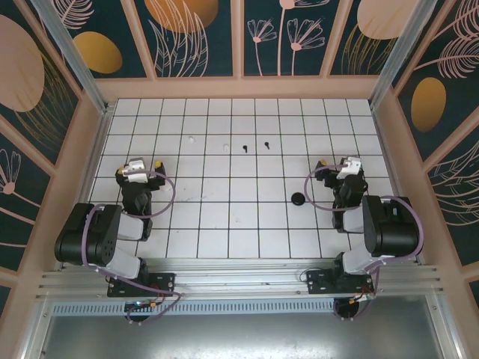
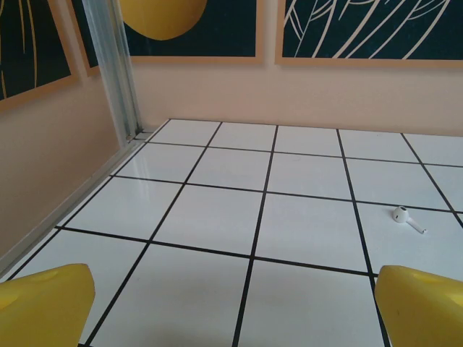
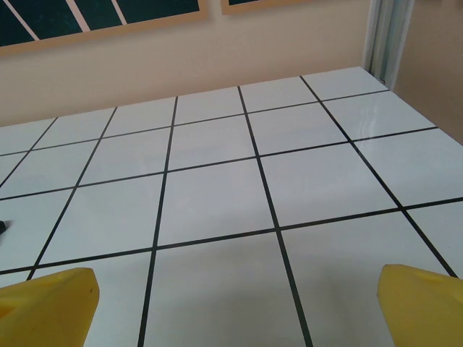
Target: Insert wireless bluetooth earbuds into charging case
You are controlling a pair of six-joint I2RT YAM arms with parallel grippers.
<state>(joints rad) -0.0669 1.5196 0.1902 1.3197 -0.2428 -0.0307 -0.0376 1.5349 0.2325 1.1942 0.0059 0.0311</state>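
Overhead shows two black earbuds [image 1: 244,147] [image 1: 267,143]; my left wrist shows a white earbud [image 2: 405,219]; my left gripper [image 1: 141,166] and right gripper [image 1: 338,164] are raised, arms folded, jaws open, empty.

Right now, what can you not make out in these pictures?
1. Top view: black earbuds, too small to tell which way each lies.
2. Top view: round black object, too small to tell if it is open.
3. Right wrist view: dark shape, cut off by the left edge.
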